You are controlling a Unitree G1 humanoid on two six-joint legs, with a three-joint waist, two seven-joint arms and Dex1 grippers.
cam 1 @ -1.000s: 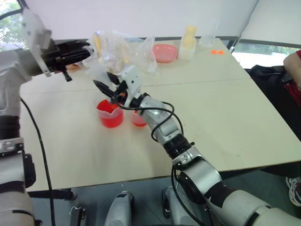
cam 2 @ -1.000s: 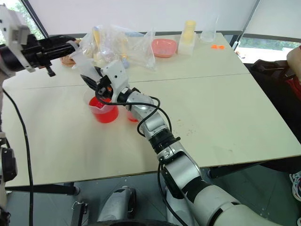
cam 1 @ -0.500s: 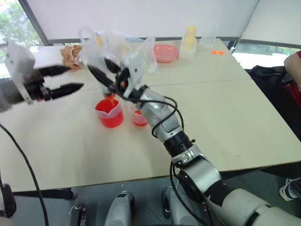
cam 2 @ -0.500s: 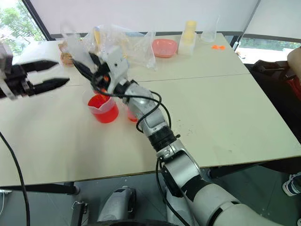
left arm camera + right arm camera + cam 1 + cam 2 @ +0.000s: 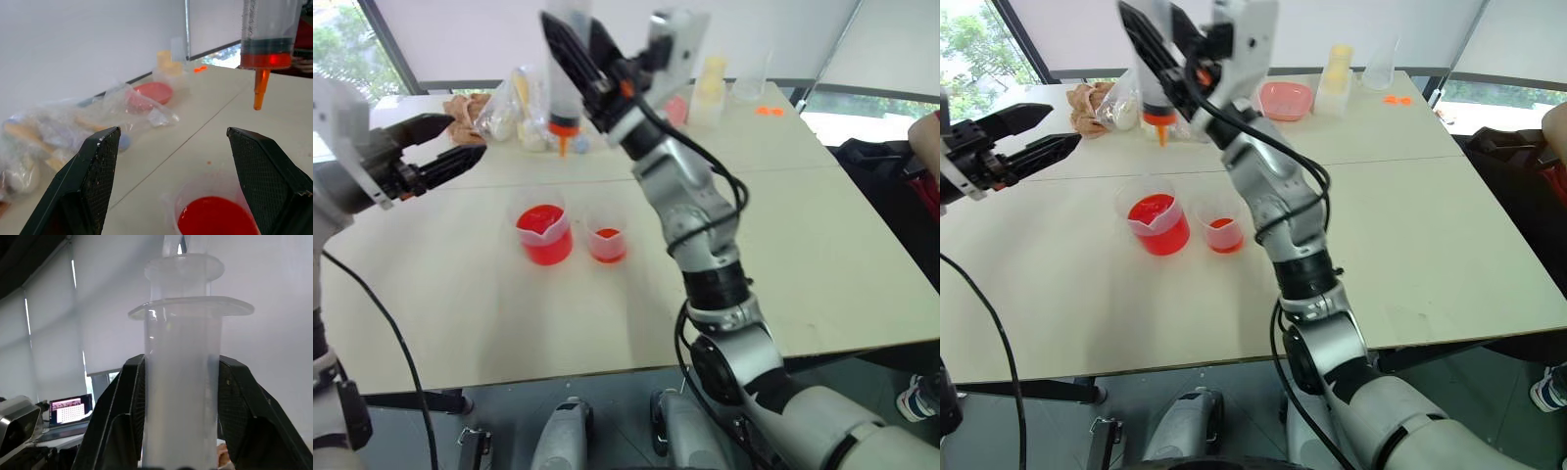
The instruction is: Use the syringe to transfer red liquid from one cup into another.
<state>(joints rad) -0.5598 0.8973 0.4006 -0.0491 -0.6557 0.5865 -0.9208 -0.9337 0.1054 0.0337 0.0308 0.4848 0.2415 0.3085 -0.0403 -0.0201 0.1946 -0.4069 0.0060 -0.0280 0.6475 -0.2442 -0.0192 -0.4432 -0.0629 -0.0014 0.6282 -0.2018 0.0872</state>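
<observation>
My right gripper [image 5: 576, 44] is shut on the barrel of the syringe [image 5: 566, 88] and holds it upright, high over the table, orange tip down. A thin band of red liquid [image 5: 266, 59] sits above the tip. Below it and a little nearer stands the larger spouted beaker [image 5: 545, 235] with red liquid. The smaller cup [image 5: 607, 243] stands right beside it with a little red in it. My left gripper [image 5: 465, 137] is open and empty, off to the left of the syringe and above the table, its fingers [image 5: 95, 181] pointing toward the beaker [image 5: 215, 215].
A clear plastic bag [image 5: 1121, 98] of items lies at the back left of the table. A pink bowl [image 5: 1285, 98], a yellowish container [image 5: 1335, 67] and a clear cup [image 5: 1376, 64] stand along the far edge. A person's sleeve [image 5: 925, 127] shows at the right.
My right gripper has lifted the syringe from inside the beaker to high over the table. My left gripper has opened, let go near the syringe's top and drawn back to the left.
</observation>
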